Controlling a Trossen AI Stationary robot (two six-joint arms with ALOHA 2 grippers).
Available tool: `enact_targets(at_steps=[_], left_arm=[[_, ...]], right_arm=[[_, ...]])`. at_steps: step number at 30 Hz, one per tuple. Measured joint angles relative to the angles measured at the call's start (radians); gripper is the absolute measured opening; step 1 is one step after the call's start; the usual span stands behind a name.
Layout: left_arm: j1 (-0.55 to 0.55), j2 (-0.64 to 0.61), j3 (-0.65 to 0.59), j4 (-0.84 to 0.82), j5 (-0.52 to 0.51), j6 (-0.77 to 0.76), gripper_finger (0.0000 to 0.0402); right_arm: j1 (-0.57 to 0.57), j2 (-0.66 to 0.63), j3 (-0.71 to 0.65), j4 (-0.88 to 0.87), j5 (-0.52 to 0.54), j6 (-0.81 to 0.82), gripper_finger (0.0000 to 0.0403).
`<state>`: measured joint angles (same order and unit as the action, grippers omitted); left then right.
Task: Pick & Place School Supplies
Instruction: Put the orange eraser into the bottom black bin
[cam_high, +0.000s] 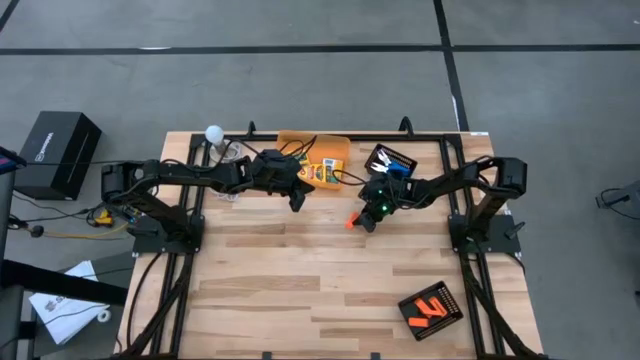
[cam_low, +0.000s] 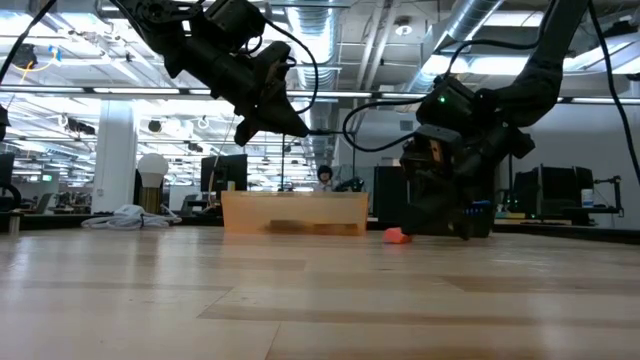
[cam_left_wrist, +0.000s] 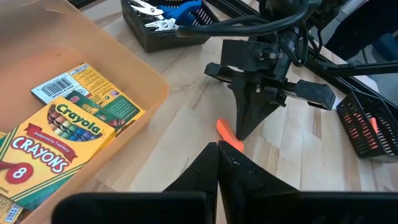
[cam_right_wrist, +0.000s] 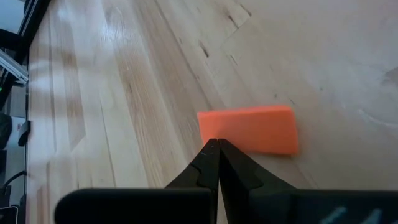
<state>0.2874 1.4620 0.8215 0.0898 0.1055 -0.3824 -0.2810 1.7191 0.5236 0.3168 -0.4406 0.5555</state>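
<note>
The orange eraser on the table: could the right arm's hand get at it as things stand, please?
Probably yes. The right hand, fingers shut, hovers just beside the orange eraser, which lies alone on bare table; the hand would need to open first.

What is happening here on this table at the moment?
A two-armed robot is sorting school supplies. The right gripper, fingers shut and empty, is low over the table with its tips just beside an orange piece lying on the wood. The left gripper, also shut and empty, hangs in the air beside the orange bin, which holds crayon boxes. A black tray behind holds blue-handled pliers.
</note>
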Motion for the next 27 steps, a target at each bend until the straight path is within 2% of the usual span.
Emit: enact_targets(at_steps=[27], left_arm=[[-0.004,0.000,0.000,-0.001,0.020,0.000,0.0001]], right_arm=[[-0.002,-0.005,-0.012,-0.023,0.054,0.015,0.0000]])
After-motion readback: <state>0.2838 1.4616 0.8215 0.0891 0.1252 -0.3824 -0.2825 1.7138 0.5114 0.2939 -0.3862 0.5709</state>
